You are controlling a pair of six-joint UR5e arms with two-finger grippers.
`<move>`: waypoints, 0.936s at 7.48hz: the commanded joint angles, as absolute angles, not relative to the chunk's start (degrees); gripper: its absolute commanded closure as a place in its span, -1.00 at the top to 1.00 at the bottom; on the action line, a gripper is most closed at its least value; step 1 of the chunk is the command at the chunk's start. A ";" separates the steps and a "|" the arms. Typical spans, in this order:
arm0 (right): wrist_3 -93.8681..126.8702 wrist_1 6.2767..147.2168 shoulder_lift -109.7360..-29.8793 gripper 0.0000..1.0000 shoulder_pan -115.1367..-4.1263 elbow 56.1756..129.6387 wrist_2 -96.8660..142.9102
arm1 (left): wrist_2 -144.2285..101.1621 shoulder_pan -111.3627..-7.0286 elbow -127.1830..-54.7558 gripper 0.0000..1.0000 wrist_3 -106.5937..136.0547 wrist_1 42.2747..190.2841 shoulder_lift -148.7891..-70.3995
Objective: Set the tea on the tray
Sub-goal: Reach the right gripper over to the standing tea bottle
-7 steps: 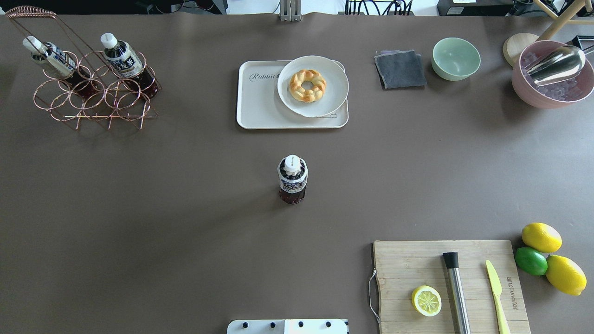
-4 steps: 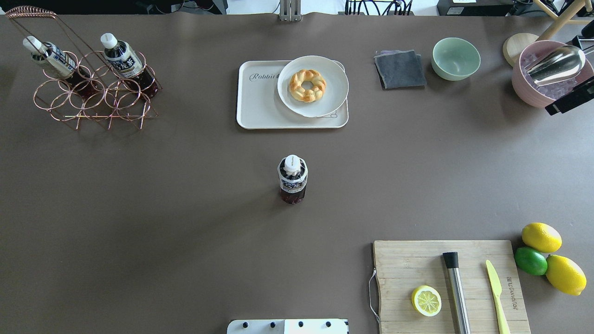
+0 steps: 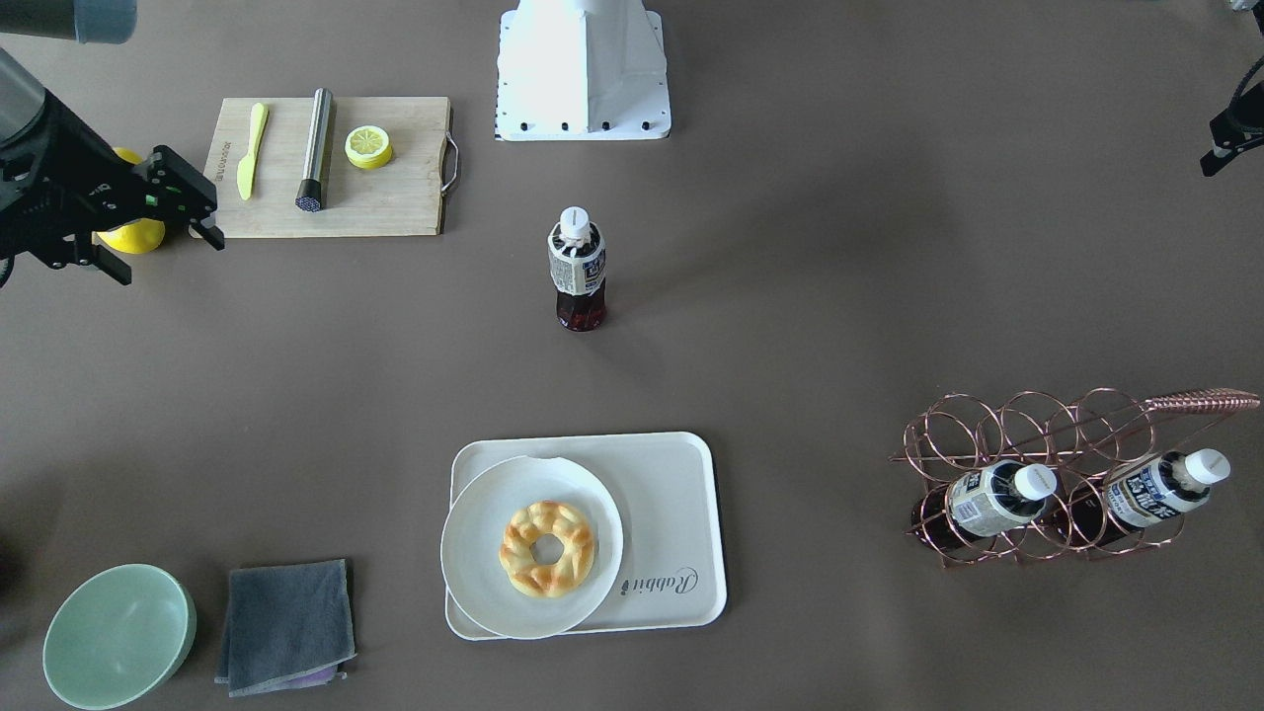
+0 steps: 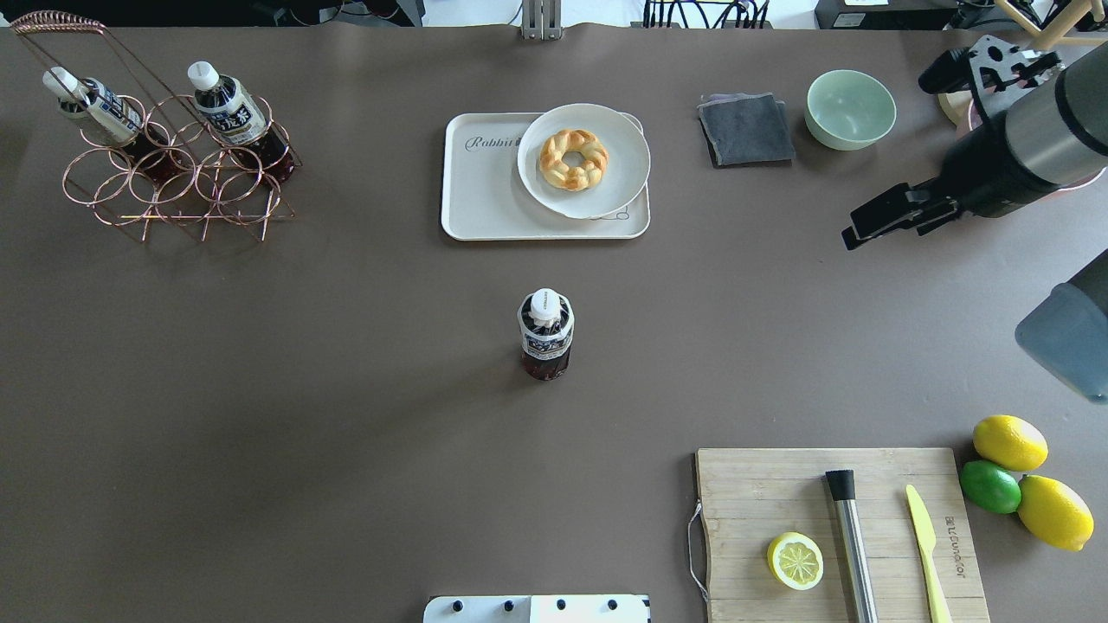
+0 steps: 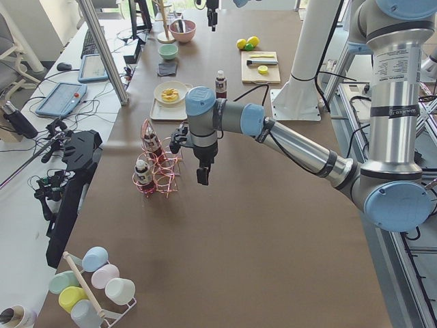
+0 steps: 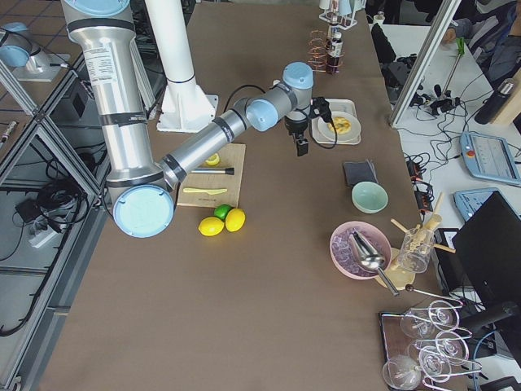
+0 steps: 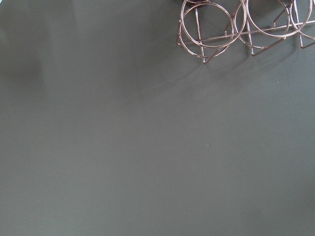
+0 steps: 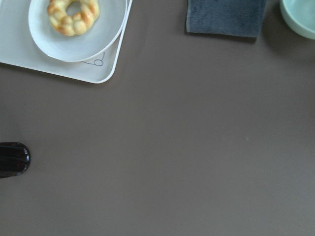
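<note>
The tea (image 4: 545, 333) stands upright alone at mid-table, in front of the tray (image 4: 485, 195). It also shows in the front view (image 3: 578, 267), and its base sits at the right wrist view's left edge (image 8: 12, 160). The cream tray holds a white plate (image 4: 619, 164) with a doughnut on its right half. My right gripper (image 4: 883, 227) hovers open and empty far to the bottle's right, also seen in the front view (image 3: 171, 259). My left gripper (image 5: 203, 176) hangs near the copper rack (image 4: 173, 173); it is empty, but I cannot tell whether it is open.
Two more bottles (image 4: 227, 108) lie in the rack at far left. A grey cloth (image 4: 746, 128) and a green bowl (image 4: 851, 108) sit right of the tray. A cutting board (image 4: 831, 484) with lemon half, muddler and knife is at the near right, with lemons (image 4: 1008, 441) beside it.
My right arm has swung in from the right edge of the overhead view, leftward over the table. The tea bottle has not moved.
</note>
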State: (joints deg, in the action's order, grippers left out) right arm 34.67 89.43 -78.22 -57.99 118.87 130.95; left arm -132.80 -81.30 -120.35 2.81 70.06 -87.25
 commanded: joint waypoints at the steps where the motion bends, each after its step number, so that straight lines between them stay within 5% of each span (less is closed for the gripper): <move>1: 55.56 89.73 -71.66 1.00 -44.80 123.04 123.27 | -132.80 -81.30 -120.50 0.94 2.72 70.31 -87.36; 7: 67.23 97.91 -51.45 0.78 -30.52 115.17 109.80 | -132.80 -81.12 -119.36 0.94 2.29 71.10 -87.45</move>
State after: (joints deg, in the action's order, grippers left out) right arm 65.68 97.20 -57.01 -33.73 119.89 113.73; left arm -132.80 -81.16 -120.09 2.38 70.42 -87.37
